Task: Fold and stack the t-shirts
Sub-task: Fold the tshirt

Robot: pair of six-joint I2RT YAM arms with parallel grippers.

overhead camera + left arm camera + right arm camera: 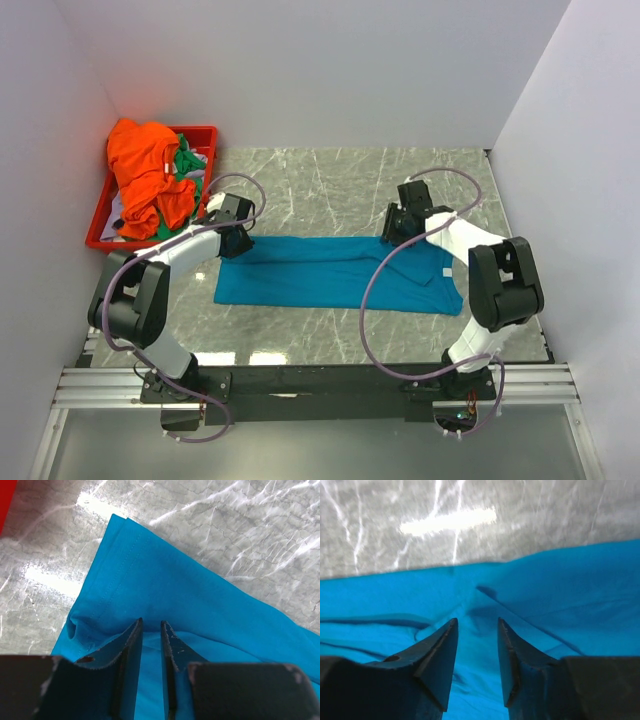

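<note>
My left arm [172, 250] and right arm [500, 285] are white links between bulky black joints, each trailing a looping lilac cable [363, 305], and my dark fingers [127, 650] carry fine saw-toothed inner edges.

I have one flat t-shirt [330, 272] on the counter [330, 180], stretched sideways between my two arms. The left gripper [151, 630] has its jaws over the shirt's left end, with the corner just ahead of them. The right gripper [477, 627] has its jaws over the far edge, toward the right end. Beyond and left of the left jaws sits a tray [197, 129], holding a bunched t-shirt [145, 175] with a second t-shirt [186, 163] at its right side.
</note>
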